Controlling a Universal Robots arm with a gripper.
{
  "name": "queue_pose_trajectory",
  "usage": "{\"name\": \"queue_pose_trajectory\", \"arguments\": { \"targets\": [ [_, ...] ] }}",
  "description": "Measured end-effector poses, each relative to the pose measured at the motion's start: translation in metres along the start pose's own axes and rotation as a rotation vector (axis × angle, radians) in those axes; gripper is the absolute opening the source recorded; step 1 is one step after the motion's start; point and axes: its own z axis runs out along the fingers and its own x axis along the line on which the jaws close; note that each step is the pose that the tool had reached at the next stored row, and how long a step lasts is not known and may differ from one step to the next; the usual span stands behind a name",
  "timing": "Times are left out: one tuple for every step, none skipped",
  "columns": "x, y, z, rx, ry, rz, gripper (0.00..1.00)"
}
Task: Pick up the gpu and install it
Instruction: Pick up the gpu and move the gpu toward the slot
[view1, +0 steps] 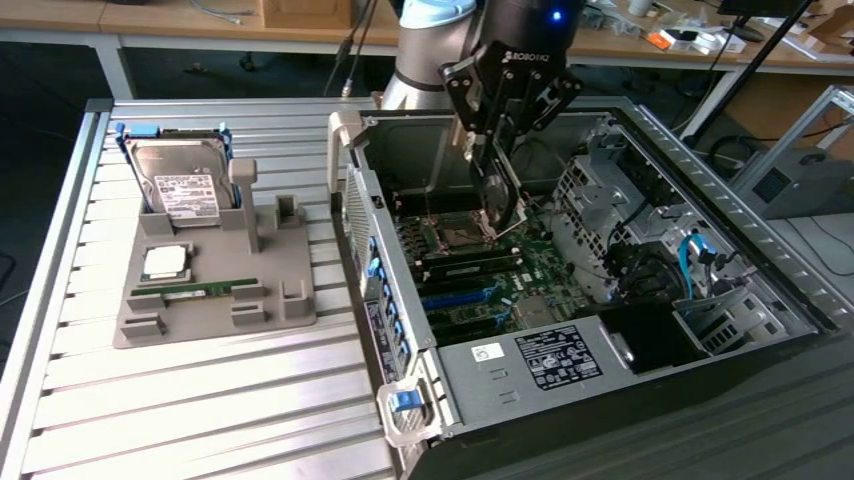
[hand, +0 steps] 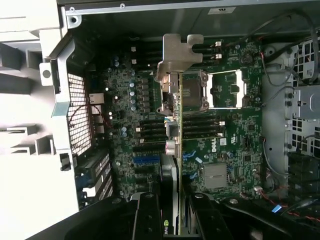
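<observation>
While upright, gpu (hand: 174, 131) within claw (hand: 175, 216)

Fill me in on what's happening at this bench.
The arm's gripper is clamped on the gpu, holding it edge-on inside the open computer case, over the motherboard. It doesn't look seated in a slot yet. On the exterior view's left, the hard drive and memory stick sit in the grey holder.

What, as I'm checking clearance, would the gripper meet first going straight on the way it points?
The gpu held in the gripper would likely touch the motherboard first, near the processor socket; depth is unclear.
</observation>
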Motion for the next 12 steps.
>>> {"name": "queue_pose_trajectory", "arguments": {
  "targets": [
    [-0.0006, 0.0, 0.0005, -0.0001, 0.0, 0.0, 0.27],
    [-0.0011, 0.0, 0.0009, 0.0, 0.0, 0.0, 0.27],
    [-0.0015, 0.0, 0.0013, 0.0, 0.0, 0.0, 0.27],
    [-0.0021, 0.0, 0.0018, -0.0001, 0.0, 0.0, 0.27],
    [-0.0026, 0.0, 0.0023, -0.0001, 0.0, 0.0, 0.27],
    [-0.0032, 0.0, 0.0027, 0.0, -0.0001, 0.0, 0.27],
    [-0.0036, 0.0, 0.0031, 0.0, -0.0001, 0.0, 0.27],
    [-0.004, 0.0, 0.0034, 0.0, 0.0, 0.0, 0.27],
    [-0.0044, 0.0, 0.0038, 0.0, 0.0, 0.0, 0.27],
    [-0.0048, 0.0, 0.0041, -0.0001, 0.0, 0.0, 0.27],
    [-0.0052, 0.0, 0.0044, 0.0, 0.0, 0.0, 0.27],
    [-0.0056, 0.0, 0.0047, 0.0, 0.0, 0.0, 0.27]
  ]
}}
